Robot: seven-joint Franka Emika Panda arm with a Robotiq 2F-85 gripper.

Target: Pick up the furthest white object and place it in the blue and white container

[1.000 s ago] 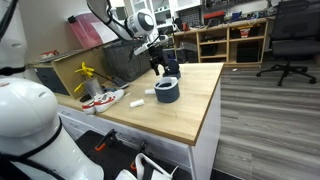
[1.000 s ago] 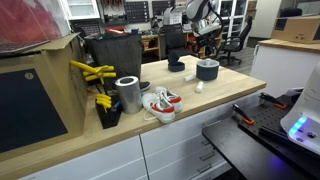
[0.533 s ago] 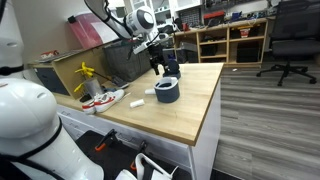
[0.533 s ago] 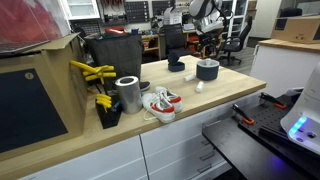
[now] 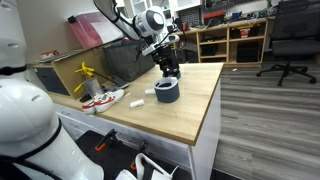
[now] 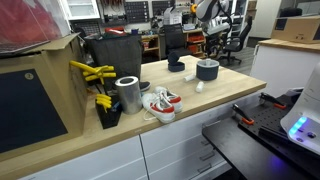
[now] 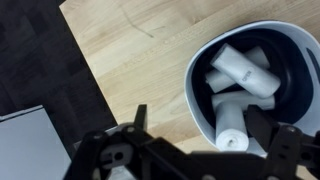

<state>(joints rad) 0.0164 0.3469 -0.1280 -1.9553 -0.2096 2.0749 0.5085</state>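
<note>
Blue and white container [image 7: 195, 75]: white pieces [image 7: 235, 62] inside visible wrist view; tool [image 7: 203, 130] released, empty.

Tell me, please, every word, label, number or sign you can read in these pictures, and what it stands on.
None can be read.
In the wrist view the tub and the white pieces in it show no print.
Anything on the shelves in an exterior view is too small and blurred.
</note>
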